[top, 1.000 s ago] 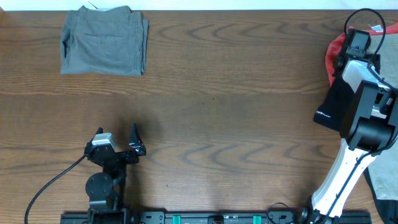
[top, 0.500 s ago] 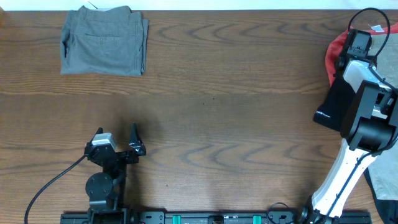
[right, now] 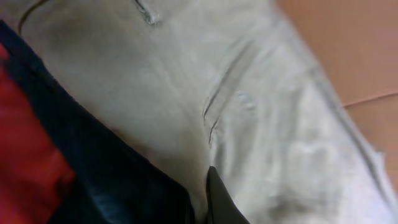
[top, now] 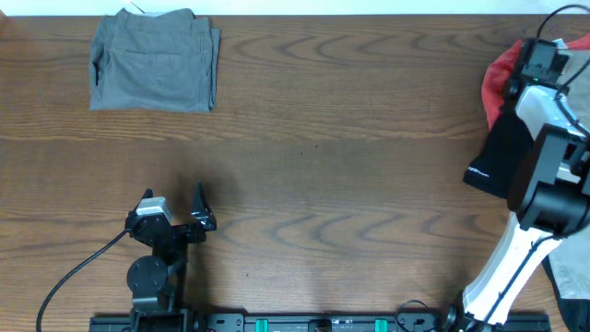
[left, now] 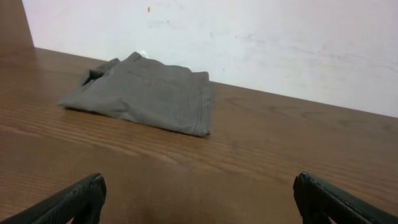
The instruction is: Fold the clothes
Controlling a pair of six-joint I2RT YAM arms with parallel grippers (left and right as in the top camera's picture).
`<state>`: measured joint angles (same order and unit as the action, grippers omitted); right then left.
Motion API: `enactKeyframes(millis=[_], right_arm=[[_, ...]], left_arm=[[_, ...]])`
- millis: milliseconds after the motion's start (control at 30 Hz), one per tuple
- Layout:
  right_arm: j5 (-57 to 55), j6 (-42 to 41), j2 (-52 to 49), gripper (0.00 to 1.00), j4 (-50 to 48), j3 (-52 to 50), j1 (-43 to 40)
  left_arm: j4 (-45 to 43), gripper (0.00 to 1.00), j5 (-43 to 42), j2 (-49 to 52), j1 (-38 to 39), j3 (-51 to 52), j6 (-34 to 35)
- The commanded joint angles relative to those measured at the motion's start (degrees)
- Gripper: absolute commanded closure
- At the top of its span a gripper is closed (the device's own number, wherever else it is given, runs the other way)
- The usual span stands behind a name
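Pale khaki trousers [right: 261, 112] fill the right wrist view, beside a navy garment [right: 106, 168] and a red one [right: 25, 155]. My right gripper [right: 200, 208] is shut on a pinched fold of the khaki trousers; one dark finger [right: 217, 202] shows, the other is hidden by cloth. From overhead the right arm [top: 544, 138] reaches over a heap with red [top: 498, 74] and black [top: 493, 157] garments at the table's right edge. Grey-olive trousers [top: 155, 61] [left: 146, 93] lie folded at the far left. My left gripper [top: 198, 210] [left: 199, 196] is open and holds nothing.
The wooden table [top: 332, 175] runs up to a white wall [left: 280, 43] behind the folded trousers. A black cable [top: 83, 267] trails from the left arm's wrist. An orange-brown surface [right: 348, 50] shows beyond the khaki cloth.
The right gripper has closed on the khaki cloth, and its wrist has shifted slightly right. The left arm and the folded trousers have not moved.
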<state>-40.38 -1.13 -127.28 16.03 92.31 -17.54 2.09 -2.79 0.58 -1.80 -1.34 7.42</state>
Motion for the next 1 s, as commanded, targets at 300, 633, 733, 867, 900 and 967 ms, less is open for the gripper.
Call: enactKeyframes(millis=[300, 633, 733, 867, 900, 967], right_arm=[[-1.16, -3.08, 9.20, 0.99, 2.69, 0.50, 1.16], [-1.62, -2.86, 14.64, 0.99, 1.03, 0.50, 11.02], [-1.62, -2.40, 17.73, 0.99, -0.48, 0.50, 14.82], [-1.60, -1.25, 20.92, 0.99, -0.61, 0.50, 19.26], [-1.68, -0.50, 21.33, 0.99, -0.61, 0.50, 20.13], [-1.86, 1.31, 21.94, 0.99, -0.59, 0.50, 22.03]], left_arm=[[1.75, 0.02, 0.90, -0.35, 0.11, 1.11, -0.79], [1.73, 0.02, 0.90, -0.35, 0.11, 1.11, -0.79], [1.75, 0.02, 0.90, -0.35, 0.11, 1.11, -0.79], [1.75, 0.02, 0.90, -0.35, 0.11, 1.11, -0.79], [1.75, 0.02, 0.90, -0.35, 0.11, 1.11, -0.79], [1.73, 0.02, 0.90, -0.35, 0.11, 1.11, -0.79]])
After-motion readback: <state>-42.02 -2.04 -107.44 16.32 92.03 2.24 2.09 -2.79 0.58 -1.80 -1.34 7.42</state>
